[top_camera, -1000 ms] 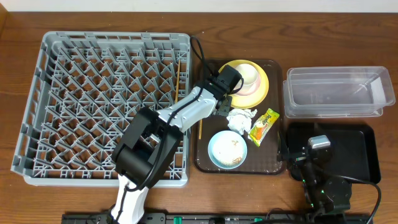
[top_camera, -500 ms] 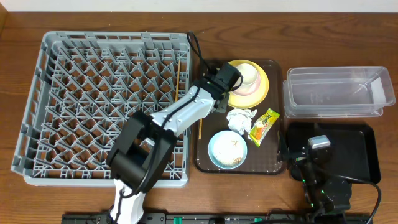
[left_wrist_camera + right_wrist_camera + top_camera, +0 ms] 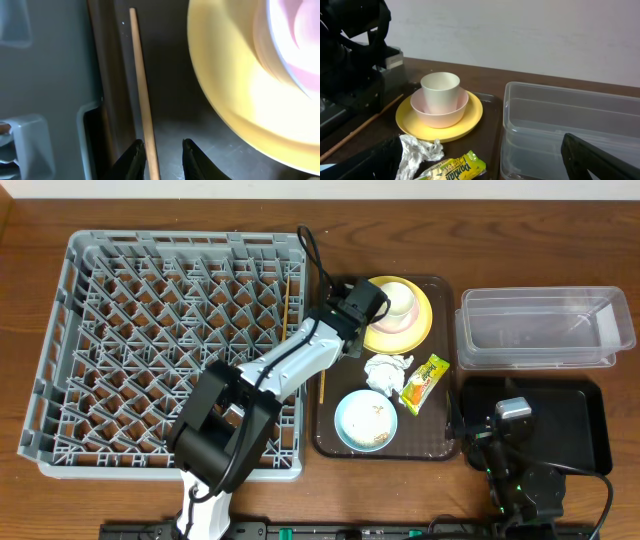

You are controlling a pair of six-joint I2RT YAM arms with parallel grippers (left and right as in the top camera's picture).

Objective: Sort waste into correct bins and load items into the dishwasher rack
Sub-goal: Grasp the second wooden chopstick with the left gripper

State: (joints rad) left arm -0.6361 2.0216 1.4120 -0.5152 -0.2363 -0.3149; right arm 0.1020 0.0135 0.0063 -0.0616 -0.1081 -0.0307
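Left pincer (image 3: 163, 150) stands narrowly parted astride the chopstick (image 3: 142, 90) beside the yellow plate (image 3: 225, 90), seemingly lined up to pinch it for the rack (image 3: 185, 238)

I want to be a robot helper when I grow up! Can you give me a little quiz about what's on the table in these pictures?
1. True or false: the white cup stands inside the pale bowl on the yellow plate.
2. The left gripper is open around what? A: a spoon. B: a chopstick. C: a fork.
3. What colour is the small bowl that holds the food scraps?
Key: 1 true; 2 B; 3 light blue.
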